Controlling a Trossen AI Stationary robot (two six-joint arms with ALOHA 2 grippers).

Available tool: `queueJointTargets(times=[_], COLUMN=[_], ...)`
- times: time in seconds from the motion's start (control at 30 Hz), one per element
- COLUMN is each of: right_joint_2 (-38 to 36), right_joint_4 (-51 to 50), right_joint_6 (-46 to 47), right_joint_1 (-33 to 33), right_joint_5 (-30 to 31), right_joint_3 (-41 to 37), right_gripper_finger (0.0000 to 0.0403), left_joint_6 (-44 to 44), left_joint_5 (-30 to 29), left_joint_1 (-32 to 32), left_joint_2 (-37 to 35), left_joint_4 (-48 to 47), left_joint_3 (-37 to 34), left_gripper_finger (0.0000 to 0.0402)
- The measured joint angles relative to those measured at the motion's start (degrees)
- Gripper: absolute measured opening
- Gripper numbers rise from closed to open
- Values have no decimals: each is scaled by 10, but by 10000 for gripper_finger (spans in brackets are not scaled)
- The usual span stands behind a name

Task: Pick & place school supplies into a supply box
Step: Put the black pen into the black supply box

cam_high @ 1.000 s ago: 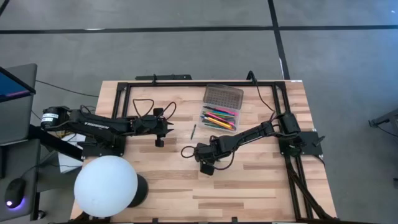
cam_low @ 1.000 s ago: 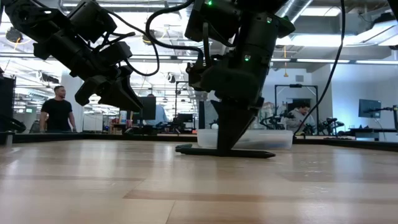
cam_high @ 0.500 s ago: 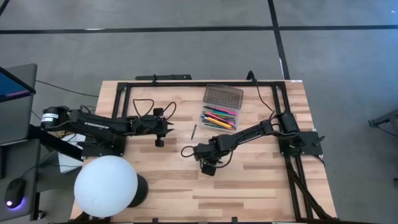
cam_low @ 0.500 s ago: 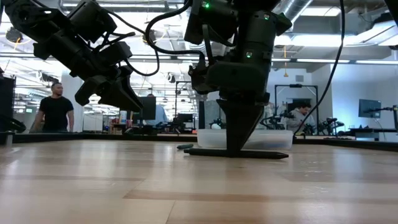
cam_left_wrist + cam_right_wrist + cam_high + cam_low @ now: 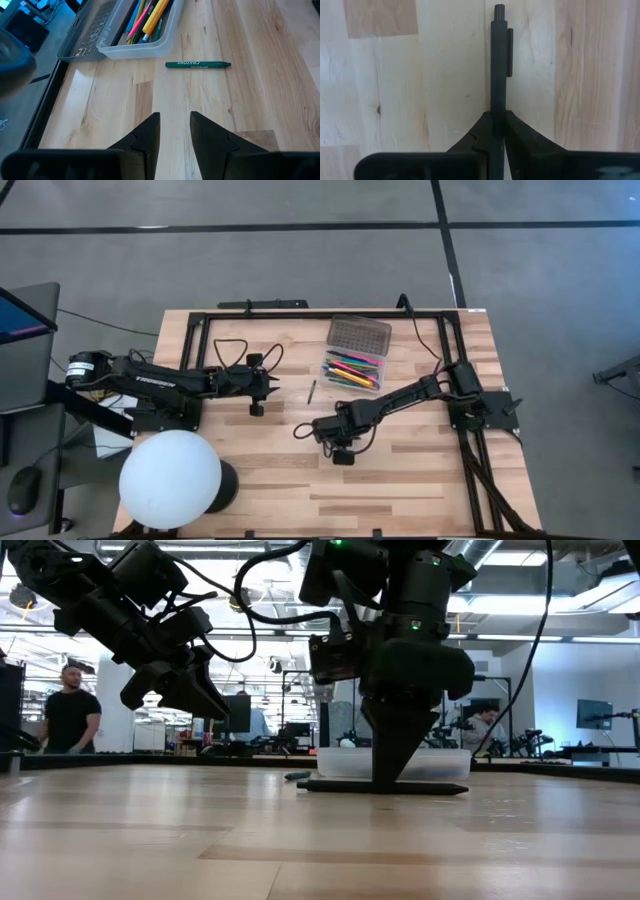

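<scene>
While the right gripper [image 5: 322, 430] stands fingertips-down on the wooden table [image 5: 400, 470], just past centre toward six o'clock in the high view, its two fingers [image 5: 517, 135] are pressed against the barrel of a black pen [image 5: 498, 65], pinching it. In the right wrist view the pen runs straight out from between the fingers, its clip and push-button end farthest from the gripper. In the low view the pen [image 5: 440, 787] lies flat on the table, its long axis across the picture from nine to three o'clock, with the gripper's dark fingertips [image 5: 392, 780] on it at about its middle.

The supply box [image 5: 352, 370] sits open toward one o'clock from that gripper, holding pink, yellow and blue pens and pencils that lie roughly along its length. Its greyish dotted lid [image 5: 358, 334] lies just beside it on the twelve o'clock side.

A green crayon [image 5: 311, 391] lies alone on the table at about eight o'clock from the box and apart from it, its long axis close to the twelve-to-six line in the high view. The left wrist view shows its printed label [image 5: 197, 64].

The left gripper [image 5: 274, 388] hangs above the table at about nine o'clock from the crayon, pointing toward it, fingers [image 5: 147, 132] slightly spread and holding nothing.
</scene>
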Motion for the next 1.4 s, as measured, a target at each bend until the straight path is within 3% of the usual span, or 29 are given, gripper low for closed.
queueJointTargets(times=[0.8,1.13,1.4], right_joint_2=[-34,-90,-131], right_joint_4=[-20,-95,-159], right_joint_6=[-30,-9,-4], right_joint_1=[26,32,0], right_joint_5=[38,144,262], right_joint_3=[-6,-3,-2], right_gripper_finger=[13,13,16], left_joint_6=[0,0,0], left_joint_5=[0,0,0], left_joint_1=[0,0,0], left_joint_2=[0,0,0], left_joint_4=[0,0,0], left_joint_3=[0,0,0], left_gripper_finger=[102,102,102])
